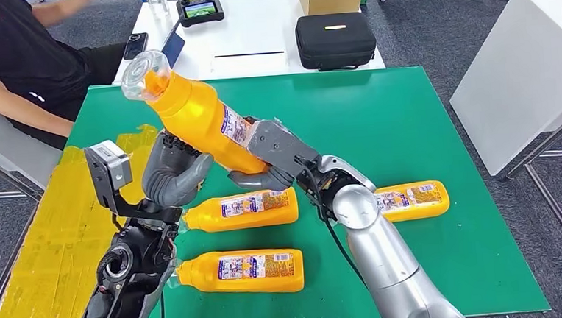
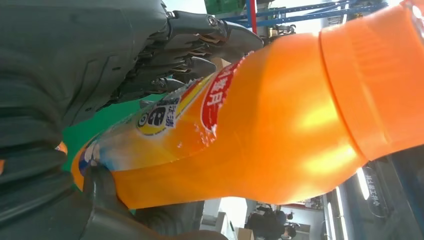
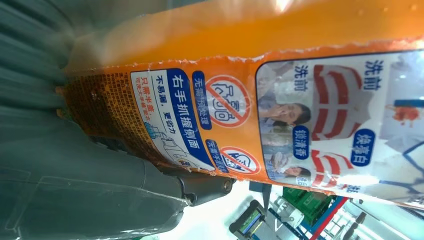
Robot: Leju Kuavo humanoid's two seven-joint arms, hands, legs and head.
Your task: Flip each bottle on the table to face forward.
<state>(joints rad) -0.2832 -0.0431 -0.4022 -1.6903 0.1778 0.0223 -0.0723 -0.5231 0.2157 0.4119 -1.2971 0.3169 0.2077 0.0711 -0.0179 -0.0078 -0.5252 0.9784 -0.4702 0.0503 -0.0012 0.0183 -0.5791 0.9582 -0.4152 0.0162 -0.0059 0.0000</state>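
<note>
While held aloft — glossy, contoured orange bottle (image 1: 194, 116).

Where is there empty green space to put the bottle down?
Bare green mat lies right of the raised bottle, up to the far edge and black case. The near-right corner is bare too. It is crowded in front, where three bottles lie beside the arms.

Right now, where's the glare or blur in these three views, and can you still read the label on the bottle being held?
Left wrist view: bright glare streaks on the held bottle, background overexposed, label partly legible. Right wrist view: label sharp and readable, though the far end washes out white. Head view: evenly lit, label too small to read.
</note>
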